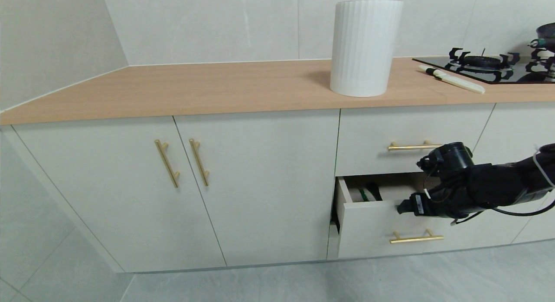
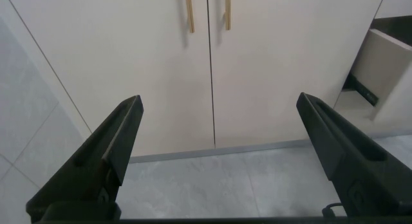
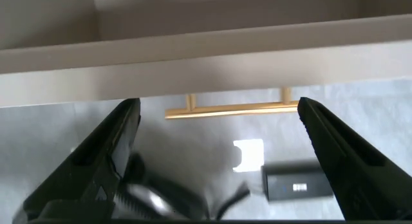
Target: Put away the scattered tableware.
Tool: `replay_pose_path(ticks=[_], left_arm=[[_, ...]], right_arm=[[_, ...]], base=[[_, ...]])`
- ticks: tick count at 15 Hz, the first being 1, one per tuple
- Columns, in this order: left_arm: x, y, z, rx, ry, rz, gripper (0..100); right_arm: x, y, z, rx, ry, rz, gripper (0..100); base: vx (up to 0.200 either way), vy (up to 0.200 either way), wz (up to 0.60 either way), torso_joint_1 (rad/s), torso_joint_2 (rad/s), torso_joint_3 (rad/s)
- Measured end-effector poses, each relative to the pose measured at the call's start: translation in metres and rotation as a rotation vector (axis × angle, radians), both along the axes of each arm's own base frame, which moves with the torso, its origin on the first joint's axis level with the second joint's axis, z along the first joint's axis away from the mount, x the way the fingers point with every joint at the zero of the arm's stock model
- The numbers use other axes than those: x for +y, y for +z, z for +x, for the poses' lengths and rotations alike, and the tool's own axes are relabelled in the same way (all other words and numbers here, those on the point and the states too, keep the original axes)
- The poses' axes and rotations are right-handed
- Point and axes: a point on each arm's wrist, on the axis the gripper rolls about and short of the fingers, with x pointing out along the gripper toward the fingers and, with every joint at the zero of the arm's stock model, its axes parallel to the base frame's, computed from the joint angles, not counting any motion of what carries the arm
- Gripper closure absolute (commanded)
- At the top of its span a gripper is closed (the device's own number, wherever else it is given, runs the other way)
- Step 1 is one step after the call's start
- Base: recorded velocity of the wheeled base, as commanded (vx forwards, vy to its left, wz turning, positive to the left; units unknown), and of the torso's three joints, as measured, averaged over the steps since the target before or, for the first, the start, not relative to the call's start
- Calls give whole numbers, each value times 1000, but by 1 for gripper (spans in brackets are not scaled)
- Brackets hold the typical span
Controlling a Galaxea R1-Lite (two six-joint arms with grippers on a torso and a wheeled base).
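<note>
A cream knife [image 1: 451, 78] with a dark band lies on the wooden counter [image 1: 217, 87] beside the hob. Below it, the lower drawer [image 1: 373, 219] stands partly pulled out, with dark green items [image 1: 372, 191] inside. My right gripper [image 1: 401, 206] is at the top edge of that drawer's front panel. In the right wrist view the right gripper [image 3: 217, 108] is open, over the panel's edge [image 3: 206, 69] and the gold handle [image 3: 225, 110]. My left gripper [image 2: 219, 102] hangs open and holds nothing, low in front of the double cabinet doors [image 2: 212, 63].
A tall white ribbed container [image 1: 364, 48] stands on the counter above the drawers. The black gas hob [image 1: 490, 65] with a pot is at the far right. The upper drawer [image 1: 412, 137] is closed. Grey tiled floor [image 1: 277, 284] runs in front of the cabinets.
</note>
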Motion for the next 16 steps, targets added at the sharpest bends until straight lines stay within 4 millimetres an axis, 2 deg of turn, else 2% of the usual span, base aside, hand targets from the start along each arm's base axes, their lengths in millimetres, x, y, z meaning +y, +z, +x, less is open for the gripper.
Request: replay_pose_path(ticks=[3,6,10,16], left_arm=[[0,0,0,0,0,0,0],[0,0,0,0,0,0,0],[0,0,0,0,0,0,0],[0,0,0,0,0,0,0]], right_arm=[[-5,1,29,-43,-20,3,0],[-6,-8,47,-52,-23,-1,0],[-7,-26,62,-67,-33,4,0],[-15,-27,77,-206,-111,34,0]], base=[[0,0,0,0,0,0],[0,0,0,0,0,0],[0,0,0,0,0,0],[0,0,0,0,0,0]])
